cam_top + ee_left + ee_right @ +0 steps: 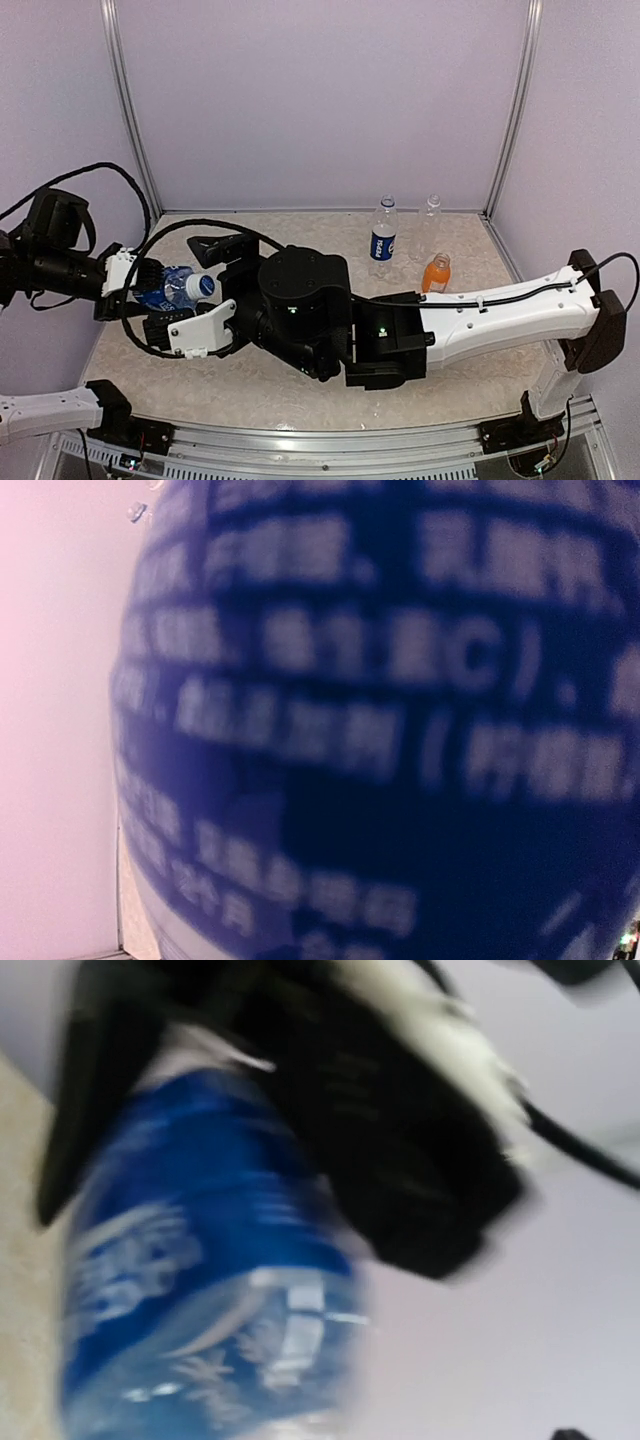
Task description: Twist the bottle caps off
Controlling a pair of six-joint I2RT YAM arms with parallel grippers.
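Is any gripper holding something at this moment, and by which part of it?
The left gripper holds the blue-labelled bottle by its labelled body. The right gripper beside its cap grips nothing.

Plain lavender walls (320,100) box it in on three sides, thin metal corner posts (128,110), beige speckled surface (300,225), metal rail (330,440) along the near edge.
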